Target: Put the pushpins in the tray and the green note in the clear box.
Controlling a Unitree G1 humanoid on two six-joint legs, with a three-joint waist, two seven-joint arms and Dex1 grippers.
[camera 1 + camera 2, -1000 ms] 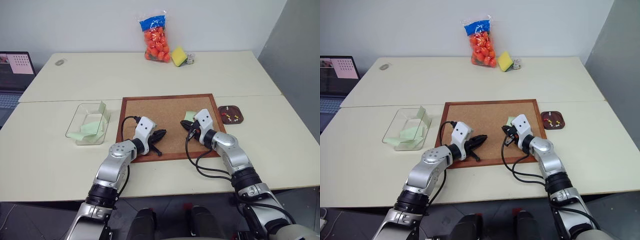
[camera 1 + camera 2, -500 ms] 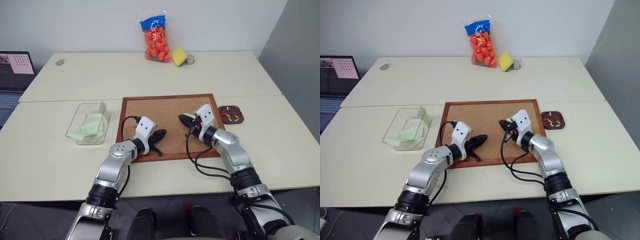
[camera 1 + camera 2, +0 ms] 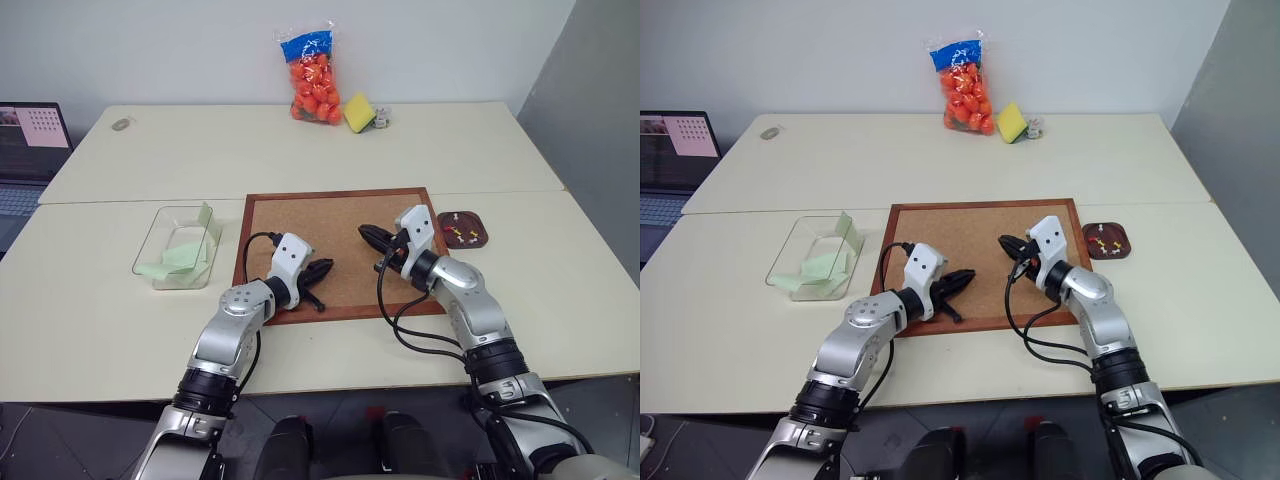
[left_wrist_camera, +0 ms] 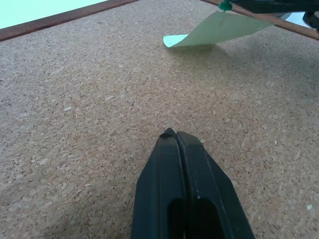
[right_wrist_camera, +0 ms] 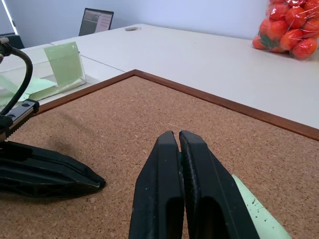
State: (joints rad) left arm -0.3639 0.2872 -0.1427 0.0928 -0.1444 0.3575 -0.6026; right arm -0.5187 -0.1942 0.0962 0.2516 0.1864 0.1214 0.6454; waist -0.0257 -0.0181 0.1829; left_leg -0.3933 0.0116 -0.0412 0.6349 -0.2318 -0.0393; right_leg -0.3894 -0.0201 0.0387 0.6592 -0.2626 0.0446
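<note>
With the left gripper (image 3: 325, 268) shut empty over the board (image 3: 300, 215) and the right gripper (image 3: 366, 232) seemingly pinched on the green pin (image 4: 225, 5), the note (image 4: 219, 30) hung from that pin and could tear or ride to the tray (image 3: 478, 238), well away from the box (image 3: 150, 245).

You'll see silver-grey arms with black joint rings; each black two-fingered claw (image 3: 322, 272) sits ahead of a white wrist block, with black cables looping behind.
</note>
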